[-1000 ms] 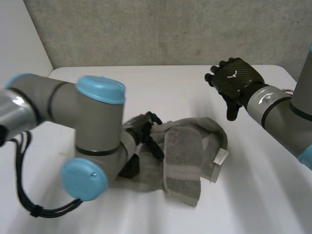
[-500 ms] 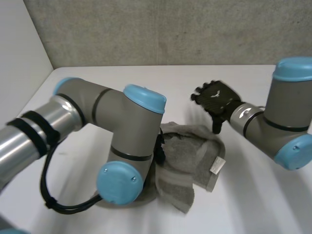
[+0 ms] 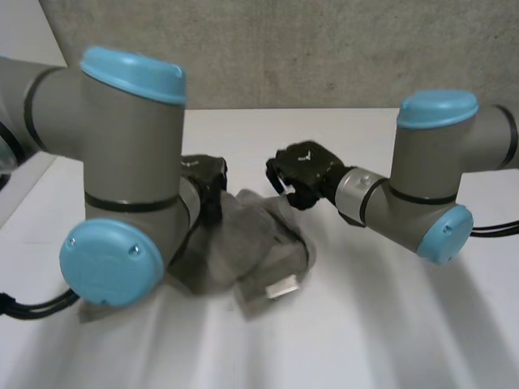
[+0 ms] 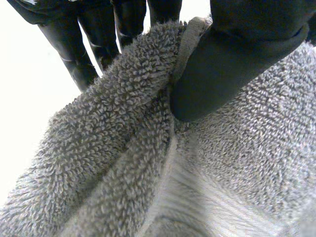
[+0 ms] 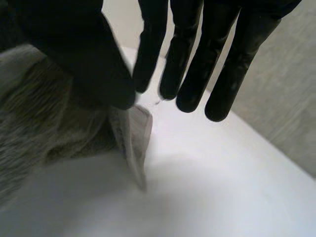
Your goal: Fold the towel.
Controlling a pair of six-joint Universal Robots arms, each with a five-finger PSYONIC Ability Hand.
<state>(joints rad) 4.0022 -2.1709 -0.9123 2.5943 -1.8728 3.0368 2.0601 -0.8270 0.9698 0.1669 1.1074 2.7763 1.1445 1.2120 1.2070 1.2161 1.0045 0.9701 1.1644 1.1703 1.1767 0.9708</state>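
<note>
The grey terry towel (image 3: 247, 239) lies bunched on the white table, its white label (image 3: 284, 288) at the near edge. My left hand (image 3: 208, 178) is at the towel's far left part. In the left wrist view its thumb (image 4: 232, 59) presses a raised fold of towel (image 4: 123, 123) against the fingers (image 4: 81, 49) behind it. My right hand (image 3: 302, 172) is at the towel's far right edge. In the right wrist view its thumb (image 5: 89, 59) holds a towel corner (image 5: 133, 133) against the nearest finger, and the other fingers (image 5: 227, 64) stay straight.
The bulky left arm (image 3: 122, 178) covers the towel's left side and the table behind it. The right arm (image 3: 422, 186) reaches in from the right. Bare white table (image 3: 389, 324) lies in front and to the right. A grey wall (image 3: 324, 49) stands behind.
The right arm swung inward. The right hand came down and left from above the table to the towel's edge and closed on it. The left hand closed on a fold, and the towel bunched up.
</note>
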